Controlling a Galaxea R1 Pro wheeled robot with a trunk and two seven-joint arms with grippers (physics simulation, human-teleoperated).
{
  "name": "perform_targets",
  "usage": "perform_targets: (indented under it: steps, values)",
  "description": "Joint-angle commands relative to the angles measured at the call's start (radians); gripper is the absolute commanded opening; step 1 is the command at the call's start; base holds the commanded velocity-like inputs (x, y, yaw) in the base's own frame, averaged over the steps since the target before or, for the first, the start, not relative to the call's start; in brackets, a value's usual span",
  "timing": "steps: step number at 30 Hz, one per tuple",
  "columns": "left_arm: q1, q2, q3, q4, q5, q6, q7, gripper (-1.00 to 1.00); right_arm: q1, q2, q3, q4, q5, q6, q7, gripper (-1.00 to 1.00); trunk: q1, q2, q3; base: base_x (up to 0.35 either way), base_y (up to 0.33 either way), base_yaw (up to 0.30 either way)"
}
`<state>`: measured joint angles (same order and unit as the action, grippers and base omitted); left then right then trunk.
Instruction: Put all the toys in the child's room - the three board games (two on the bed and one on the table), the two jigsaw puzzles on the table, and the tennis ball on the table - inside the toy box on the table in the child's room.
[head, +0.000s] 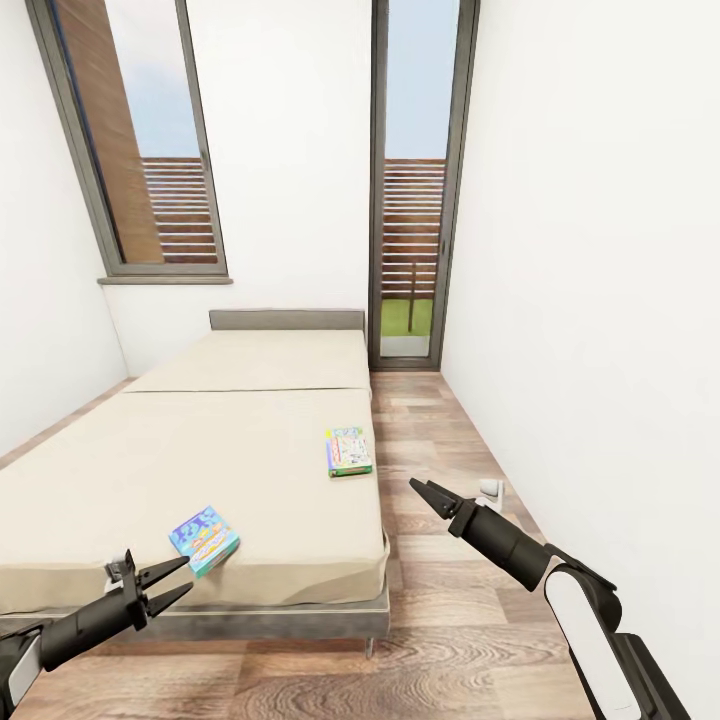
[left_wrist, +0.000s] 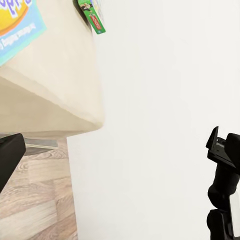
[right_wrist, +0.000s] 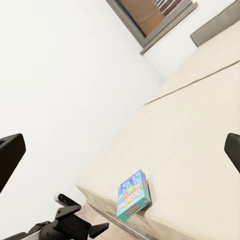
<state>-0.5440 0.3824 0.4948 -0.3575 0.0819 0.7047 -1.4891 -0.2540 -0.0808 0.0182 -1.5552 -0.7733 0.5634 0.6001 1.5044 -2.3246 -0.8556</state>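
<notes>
The left claw (head: 178, 583) is held released beside the blue board game (head: 204, 540) at the bed's (head: 150, 470) near edge; the right claw (head: 422, 490) looks open, empty. The box is judged light, stiff (best pinched across an overhanging edge).

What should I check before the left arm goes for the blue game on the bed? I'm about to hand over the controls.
1. Blue board game in sight near the bed's front edge: ok.
2. Left pincer open and empty: ok.
3. Path from the left pincer to the blue game clear: ok.
4. Green-edged board game lies apart, out of the way: ok.
5. Right pincer holding nothing, off beside the bed: ok.
6. Toy box location: cannot tell.
</notes>
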Motion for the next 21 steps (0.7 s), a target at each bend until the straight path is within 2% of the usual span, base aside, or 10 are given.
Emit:
perform_targets:
  steps: [1, 13, 21]
  values:
    - [-0.001, 0.000, 0.002, 0.000, -0.002, 0.010, -0.005, 1.00, -0.001, 0.000, 0.000, 0.000, -0.008, 0.007, -0.002, 1.00, 0.000, 0.000, -0.001, 0.000, 0.000, 0.000]
    - [-0.001, 0.014, 0.004, 0.000, -0.001, 0.014, -0.006, 1.00, -0.001, 0.000, 0.000, 0.001, -0.008, 0.007, -0.002, 1.00, 0.000, 0.000, -0.001, 0.000, 0.000, 0.000]
    - [-0.001, 0.016, 0.004, 0.000, -0.001, 0.017, -0.010, 1.00, -0.001, -0.002, 0.000, 0.001, -0.007, 0.007, -0.002, 1.00, 0.030, -0.056, -0.026, 0.000, 0.000, 0.000]
